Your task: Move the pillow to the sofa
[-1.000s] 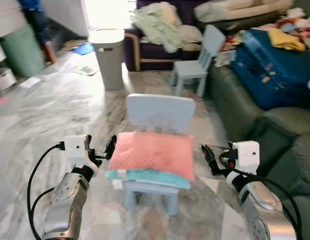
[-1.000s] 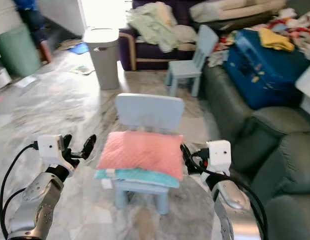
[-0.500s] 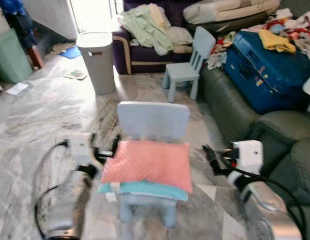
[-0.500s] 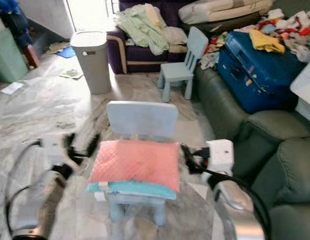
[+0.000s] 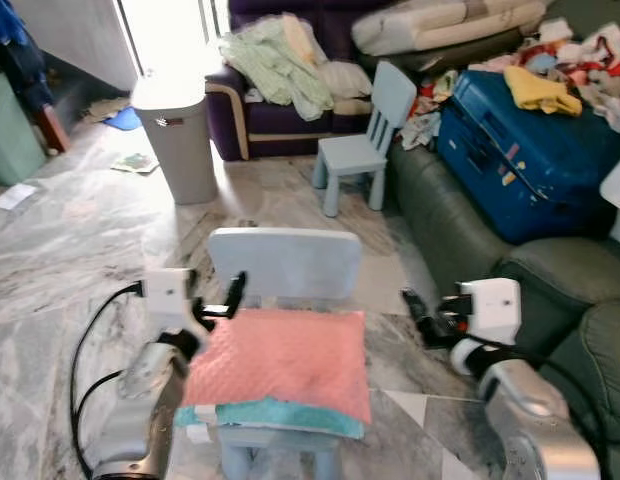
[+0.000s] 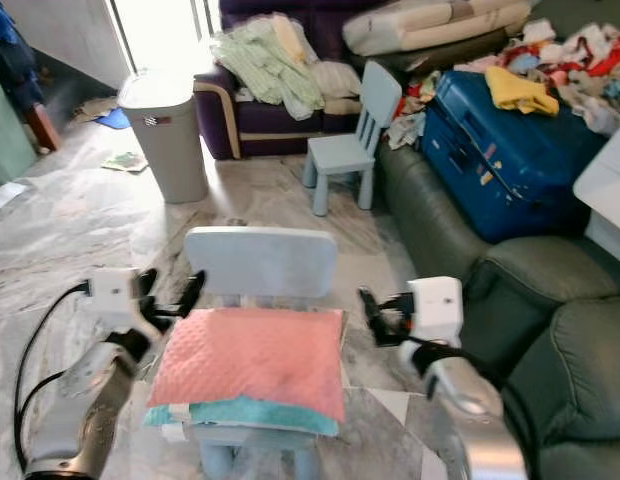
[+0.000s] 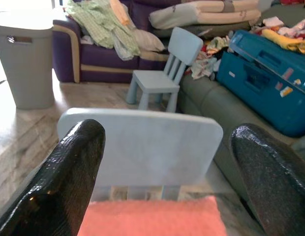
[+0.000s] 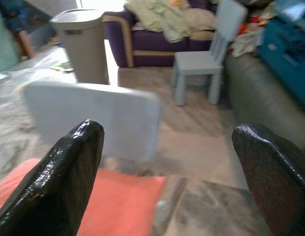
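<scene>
Pink pillow [image 5: 278,362] on small chair [image 5: 284,262], between both grippers' parted fingers [image 5: 234,291]

Head eyes look down — wrist cameras face the chair [image 7: 142,142] closely.

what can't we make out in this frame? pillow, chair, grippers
- Teal cushion: lies under the pink pillow, so just its front edge is visible in the eye views.
- Near chair: seat covered by the stack; legs cut off by the bottom edge.
- Left gripper: open beside the pillow's corner; contact cannot be judged.
- Right gripper: open, apart from the pillow; right wrist view is blurred.
- Suitcase: stickers too small to read.
</scene>
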`<state>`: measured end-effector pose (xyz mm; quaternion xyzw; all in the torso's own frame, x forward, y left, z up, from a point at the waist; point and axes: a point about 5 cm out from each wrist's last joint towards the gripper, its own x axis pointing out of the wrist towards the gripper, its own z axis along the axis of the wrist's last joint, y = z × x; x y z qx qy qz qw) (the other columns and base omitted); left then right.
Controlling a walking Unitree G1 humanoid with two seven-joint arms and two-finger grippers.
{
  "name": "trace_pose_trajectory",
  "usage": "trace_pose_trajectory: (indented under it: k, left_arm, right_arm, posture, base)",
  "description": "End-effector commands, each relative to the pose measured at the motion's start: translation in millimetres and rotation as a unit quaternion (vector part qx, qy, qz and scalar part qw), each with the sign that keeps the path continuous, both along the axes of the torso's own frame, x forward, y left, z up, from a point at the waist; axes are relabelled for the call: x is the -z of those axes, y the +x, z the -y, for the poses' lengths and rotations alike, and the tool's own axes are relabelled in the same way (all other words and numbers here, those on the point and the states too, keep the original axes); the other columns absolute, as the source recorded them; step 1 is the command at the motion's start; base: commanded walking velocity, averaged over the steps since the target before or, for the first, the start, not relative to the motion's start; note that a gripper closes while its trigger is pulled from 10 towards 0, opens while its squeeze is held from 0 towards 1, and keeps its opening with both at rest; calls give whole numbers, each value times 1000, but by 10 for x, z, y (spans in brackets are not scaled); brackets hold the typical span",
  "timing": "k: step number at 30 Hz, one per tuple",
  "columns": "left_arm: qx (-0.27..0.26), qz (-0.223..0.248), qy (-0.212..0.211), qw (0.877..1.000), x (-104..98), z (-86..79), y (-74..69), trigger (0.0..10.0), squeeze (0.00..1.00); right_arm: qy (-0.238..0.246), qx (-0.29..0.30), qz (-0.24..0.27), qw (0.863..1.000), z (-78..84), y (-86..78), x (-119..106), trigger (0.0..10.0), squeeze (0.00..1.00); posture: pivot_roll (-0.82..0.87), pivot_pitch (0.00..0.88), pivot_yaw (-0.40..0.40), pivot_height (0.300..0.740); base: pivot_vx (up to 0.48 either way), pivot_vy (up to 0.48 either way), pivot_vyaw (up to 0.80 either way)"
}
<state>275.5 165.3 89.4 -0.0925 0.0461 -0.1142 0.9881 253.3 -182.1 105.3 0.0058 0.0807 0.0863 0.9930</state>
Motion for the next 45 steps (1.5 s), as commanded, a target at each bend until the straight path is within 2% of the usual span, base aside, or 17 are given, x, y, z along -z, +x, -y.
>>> trace_pose_trajectory:
  k: [1,5,9,12,15,18,22,24,25,28,30,31,33,45]
  left_arm:
    - [-11,5,9,1000,-44,-118,-4,10000,0]
    - [-14,10,8,1000,-54,-123,-7,10000,0]
    - [-46,7,31,998,-48,-175,9,10000,0]
    - [-66,0,39,997,-33,-210,14,10000,0]
    - [-87,-7,42,995,-19,-247,20,10000,0]
    - [-103,-11,50,993,-5,-286,24,10000,0]
    - [-105,-10,62,993,10,-313,-6,10000,0]
    - [-101,-11,74,992,37,-328,-45,10000,0]
    - [-89,-14,91,992,100,-353,-136,10000,0]
    - [-78,-26,102,991,170,-381,-267,10000,0]
    - [-63,-43,109,991,244,-422,-473,10000,0]
    - [-63,-43,109,991,244,-422,-473,10000,0]
    - [-64,-55,113,990,281,-456,-578,10000,0]
    - [-51,-59,112,991,273,-451,-631,10000,0]
  right_arm:
    - [11,-12,-1,1000,-66,13,-4,10000,0]
    - [11,-16,-8,1000,-67,24,27,10000,0]
    - [-7,-11,-9,1000,-71,32,77,10000,0]
    - [20,-23,-9,999,-102,19,91,10000,0]
    - [-19,-10,-13,1000,-77,21,121,10000,0]
    - [0,-24,-26,999,-94,10,141,10000,0]
    - [16,-31,-17,999,-115,13,98,10000,0]
    - [21,-30,-13,999,-113,11,86,10000,0]
    - [16,-31,-11,999,-94,-11,94,10000,0]
    - [11,-27,-17,999,-39,-74,130,10000,0]
    - [11,-7,-35,999,93,-203,205,10000,0]
    - [11,-7,-35,999,93,-203,205,10000,0]
    - [7,0,-45,999,142,-307,245,10000,0]
    - [3,-17,-54,998,100,-421,283,10000,0]
  posture:
    - [-80,0,8,740]
    - [-80,0,8,740]
    - [-75,0,6,740]
    - [-75,0,7,740]
    - [-73,0,8,740]
    - [-72,0,7,740]
    - [-63,3,4,740]
    - [-57,10,3,740]
    - [-52,18,3,740]
    - [-46,33,1,740]
    - [-40,55,3,740]
    - [-40,55,3,740]
    - [-40,76,5,740]
    - [-41,122,-2,740]
  base:
    - [0,0,0]
    - [0,0,0]
    - [0,0,0]
    - [0,0,0]
    - [0,0,0]
    - [0,0,0]
    - [0,0,0]
    - [0,0,0]
    - [0,0,0]
    - [0,0,0]
    - [0,0,0]
    - [0,0,0]
    - [0,0,0]
    - [0,0,0]
